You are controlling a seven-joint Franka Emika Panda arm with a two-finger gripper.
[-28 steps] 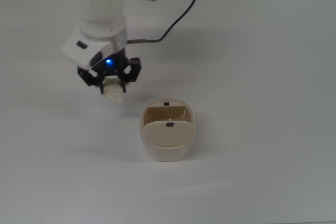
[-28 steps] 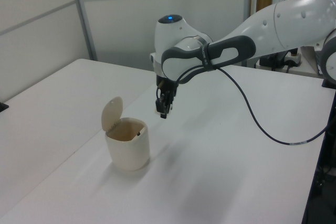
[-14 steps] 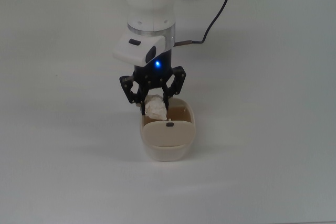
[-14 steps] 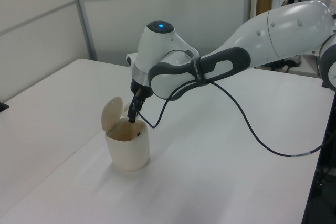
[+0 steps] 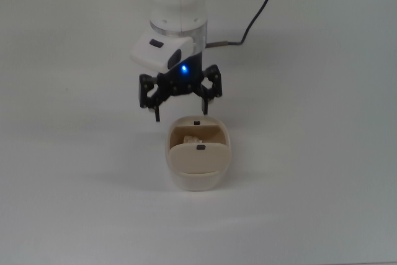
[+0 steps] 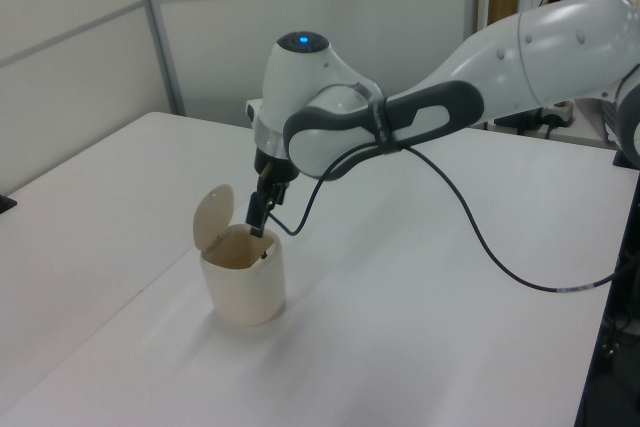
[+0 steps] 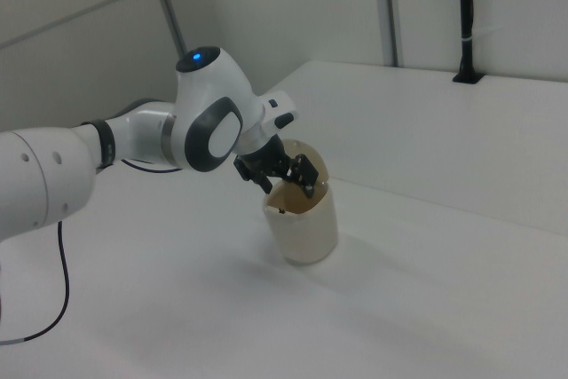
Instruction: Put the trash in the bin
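Right now the claw (image 5: 180, 111) is spread wide and holds nothing, hanging just above the far rim of the bin (image 5: 197, 178). In the left view the white arm (image 6: 480, 77) reaches in from the left view's right, wrist bent down, black fingers (image 6: 259, 217) tilted toward the opening. Blue light on the wrist is lit. Trash (image 5: 191, 138) sits inside the bin, under the open half; flap lid (image 6: 212, 215) stands up. Bin rests on the white surface (image 5: 322, 172). No readable writing anywhere.
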